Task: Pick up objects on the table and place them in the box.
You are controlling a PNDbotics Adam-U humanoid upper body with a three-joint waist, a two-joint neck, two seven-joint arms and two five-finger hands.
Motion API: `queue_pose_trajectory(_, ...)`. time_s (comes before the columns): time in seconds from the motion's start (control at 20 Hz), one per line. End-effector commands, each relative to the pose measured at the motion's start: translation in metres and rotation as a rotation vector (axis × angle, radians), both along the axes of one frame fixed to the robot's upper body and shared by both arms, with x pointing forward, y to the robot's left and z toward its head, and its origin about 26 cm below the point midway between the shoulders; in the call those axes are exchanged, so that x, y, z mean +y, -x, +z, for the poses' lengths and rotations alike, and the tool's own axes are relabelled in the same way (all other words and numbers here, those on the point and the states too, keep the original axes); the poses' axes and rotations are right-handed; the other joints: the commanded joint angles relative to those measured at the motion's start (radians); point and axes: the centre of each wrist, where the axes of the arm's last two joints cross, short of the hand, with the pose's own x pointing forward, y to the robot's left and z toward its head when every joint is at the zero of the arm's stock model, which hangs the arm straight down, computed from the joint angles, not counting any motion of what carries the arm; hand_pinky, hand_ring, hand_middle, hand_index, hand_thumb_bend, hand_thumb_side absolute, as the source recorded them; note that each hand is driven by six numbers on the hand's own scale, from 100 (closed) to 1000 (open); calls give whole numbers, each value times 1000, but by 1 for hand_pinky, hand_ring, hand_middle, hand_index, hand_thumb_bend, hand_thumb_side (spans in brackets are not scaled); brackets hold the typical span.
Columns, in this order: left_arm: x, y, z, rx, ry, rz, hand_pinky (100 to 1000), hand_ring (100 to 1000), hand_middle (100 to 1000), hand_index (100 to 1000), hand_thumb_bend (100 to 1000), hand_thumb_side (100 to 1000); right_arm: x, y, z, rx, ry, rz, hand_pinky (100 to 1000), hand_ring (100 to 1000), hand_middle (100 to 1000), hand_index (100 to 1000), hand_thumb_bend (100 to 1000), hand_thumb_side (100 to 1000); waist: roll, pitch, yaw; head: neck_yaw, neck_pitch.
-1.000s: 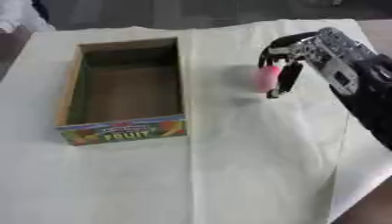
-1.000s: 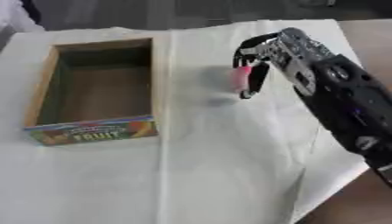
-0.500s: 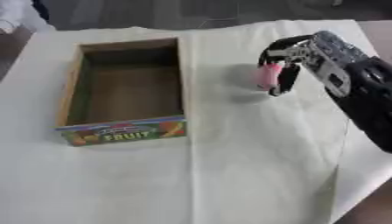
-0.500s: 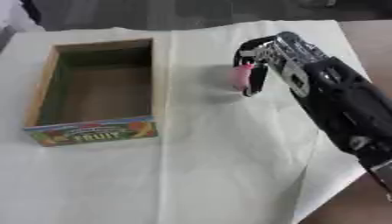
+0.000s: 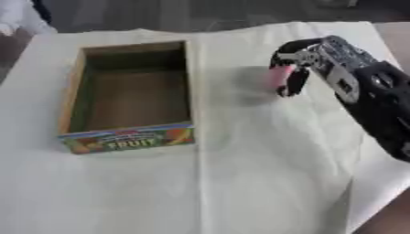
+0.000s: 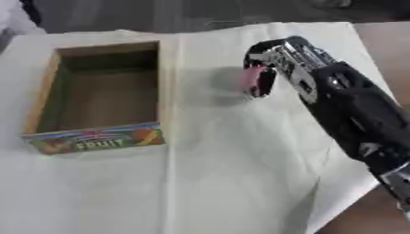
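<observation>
The right hand [image 5: 308, 61] has its fingers curled around a small pink object [image 5: 277, 77], toward the far right side of the white cloth-covered table [image 5: 240, 183], and should carry it over the empty cardboard fruit box [image 5: 128, 96] before releasing.

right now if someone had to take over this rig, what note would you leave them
Right hand: fingers curled round a small pink object, to the right of the box, with the white cloth below; I cannot tell whether it is lifted clear.
Left hand: not in view.
Open wooden box with a "FRUIT" label on its near wall: sits on the left half of the cloth; its inside looks empty.
Done: the pink object is grasped.
Left: carry it leftward over the box and let it go inside. No other loose object shows on the cloth.
</observation>
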Motion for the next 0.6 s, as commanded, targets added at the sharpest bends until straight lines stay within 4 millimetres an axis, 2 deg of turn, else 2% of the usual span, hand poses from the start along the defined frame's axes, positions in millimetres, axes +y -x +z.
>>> queue_pose_trajectory(0.05, 0, 2, 8, -31, -9, -9, 737, 581, 607, 819, 100, 617, -1, 1, 17, -84, -2, -7, 769, 842, 640, 755, 100, 100, -1, -19, 0, -2, -5)
queue_pose_trajectory(0.35, 0, 2, 8, -29, -9, -11, 736, 582, 607, 818, 100, 618, 2, 3, 21, -148, -17, -2, 762, 829, 620, 716, 100, 100, 0, -23, 0, -2, -4)
queue_pose_trajectory(0.6, 0, 2, 8, -29, -9, -12, 735, 583, 607, 818, 100, 617, 6, 9, 31, -202, -29, 15, 757, 817, 601, 622, 100, 100, 0, -27, -2, -2, 1)
